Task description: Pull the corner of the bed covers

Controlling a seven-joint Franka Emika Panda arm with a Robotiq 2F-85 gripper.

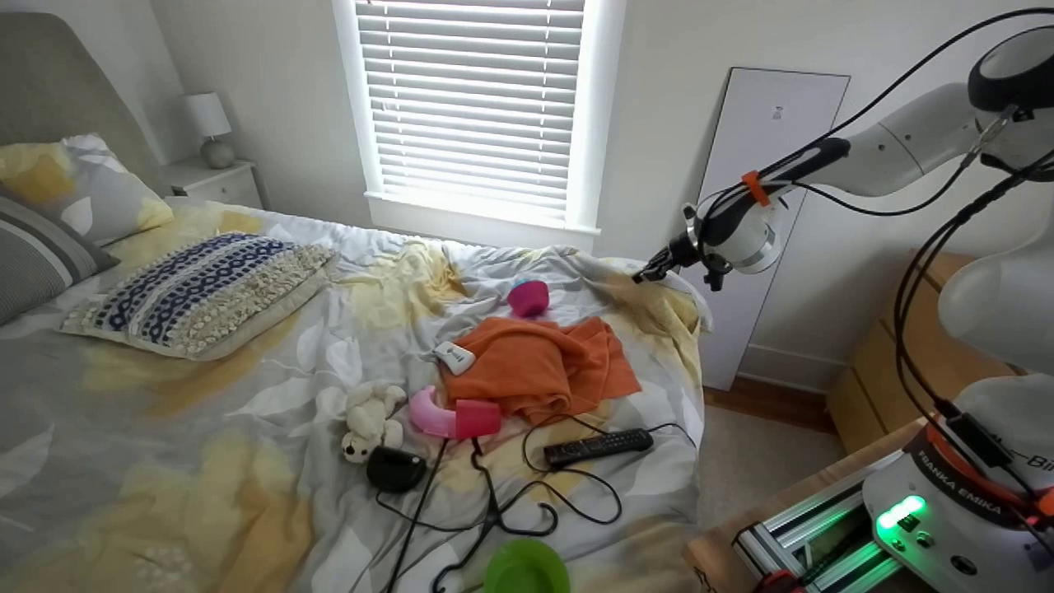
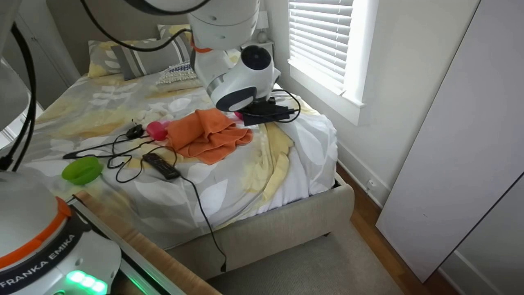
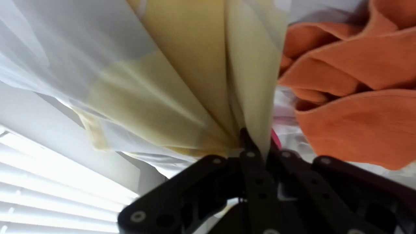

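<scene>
The bed covers point(image 1: 659, 317) are a wrinkled pale grey-white duvet with yellow patches, spread over the bed in both exterior views point(image 2: 213, 196). My gripper point(image 1: 644, 276) is above the bed's far foot corner. In the wrist view the gripper point(image 3: 260, 146) is shut on a gathered fold of the bed covers point(image 3: 195, 87), with creases running into the fingers. In an exterior view the gripper point(image 2: 268, 112) is mostly hidden by the wrist. Yellow fabric bunches below it, and white fabric shows at the bed corner. The very tip of the corner cannot be made out.
An orange cloth point(image 1: 543, 362) lies beside the gripper's side of the bed, with a pink cup point(image 1: 529, 298) near it. A remote point(image 1: 599, 447), black hanger point(image 1: 492, 515), plush toy point(image 1: 370, 420) and green bowl point(image 1: 527, 568) lie nearer. A white board point(image 2: 442, 135) leans against the wall.
</scene>
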